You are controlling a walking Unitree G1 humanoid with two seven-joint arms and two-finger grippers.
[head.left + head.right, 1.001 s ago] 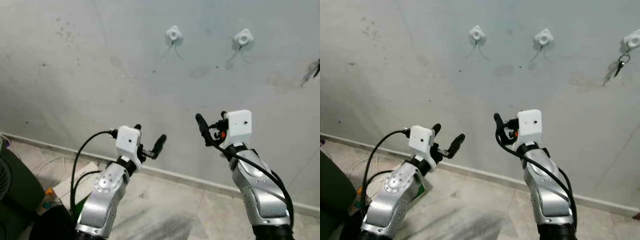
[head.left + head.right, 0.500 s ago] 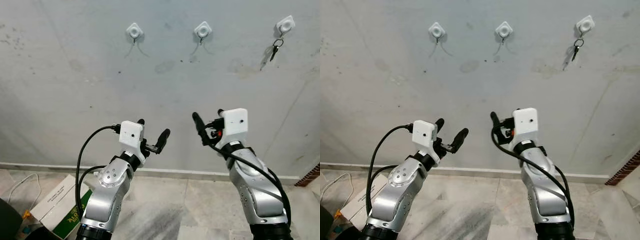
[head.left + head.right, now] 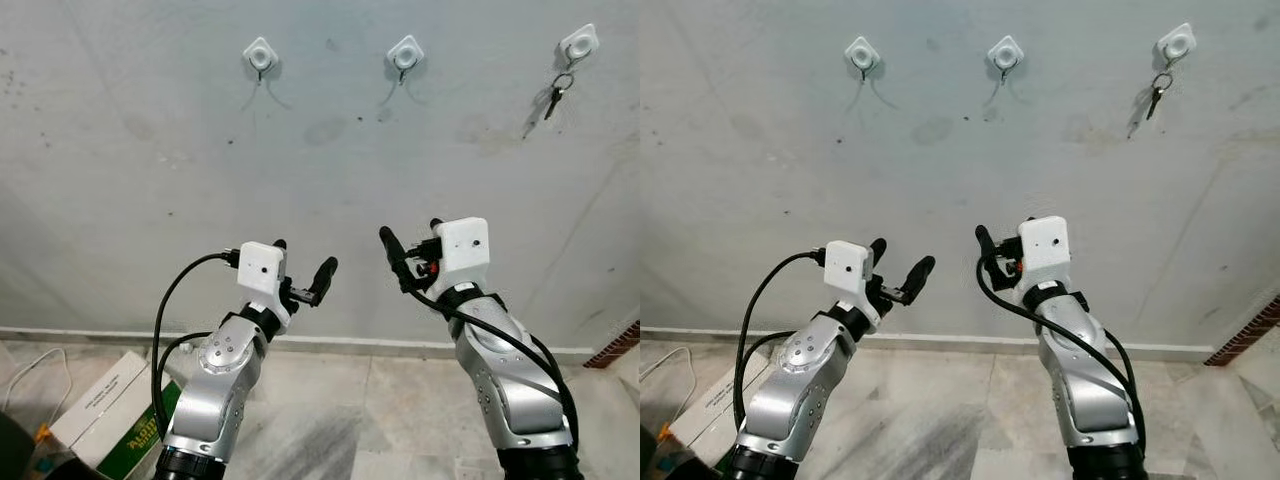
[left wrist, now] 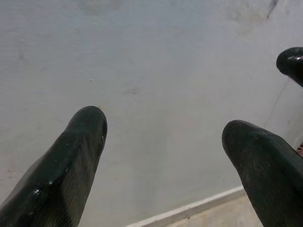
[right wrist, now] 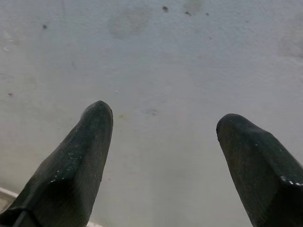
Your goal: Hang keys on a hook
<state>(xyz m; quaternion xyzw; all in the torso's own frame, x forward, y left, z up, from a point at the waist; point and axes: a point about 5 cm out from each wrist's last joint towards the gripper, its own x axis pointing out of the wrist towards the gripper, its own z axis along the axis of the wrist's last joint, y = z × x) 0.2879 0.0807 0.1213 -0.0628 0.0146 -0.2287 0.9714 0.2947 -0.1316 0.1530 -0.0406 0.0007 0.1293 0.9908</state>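
Both silver arms are raised, bent at the elbow. The left tool (image 3: 300,268) and right tool (image 3: 411,250) point toward 12 o'clock, fingers spread, holding nothing.

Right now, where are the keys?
The keys hang from the rightmost hook on the wall, high to the robot's right, above the right hand.

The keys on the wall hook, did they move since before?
No. The keys hang from the same rightmost hook; the whole picture shifted, so the camera moved.

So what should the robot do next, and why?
Probably just lower its arms. The keys already hang on the right-hand hook, and the left gripper and right gripper are both open, holding nothing, well below the hooks.
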